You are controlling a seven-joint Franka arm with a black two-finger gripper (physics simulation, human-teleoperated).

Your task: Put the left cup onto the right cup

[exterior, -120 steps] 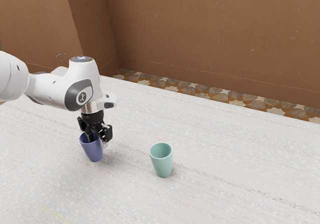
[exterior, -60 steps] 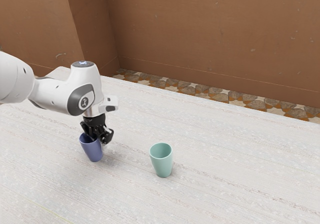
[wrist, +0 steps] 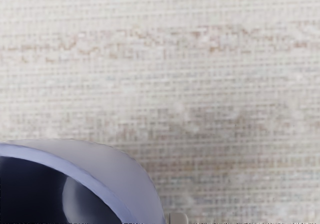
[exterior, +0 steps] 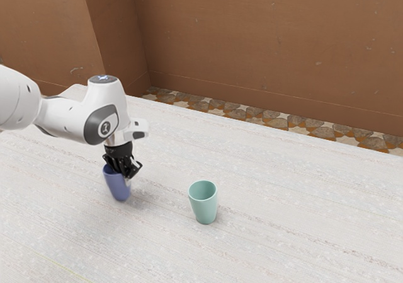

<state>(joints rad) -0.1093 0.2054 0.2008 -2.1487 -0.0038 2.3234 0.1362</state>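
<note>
Blue cup [exterior: 117, 184] (tilted) tight in the one gripper's [exterior: 123, 169] clamp; green cup [exterior: 203, 202] upright, well apart: two cups altogether.

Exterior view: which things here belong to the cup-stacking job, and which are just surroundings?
Part of the job:
- blue cup, tilted, gripped at its rim
- green cup, upright, standing apart toward the exterior view's right
- gripper

Just surroundings:
- table
- stone-patterned floor strip
- brown walls
</note>
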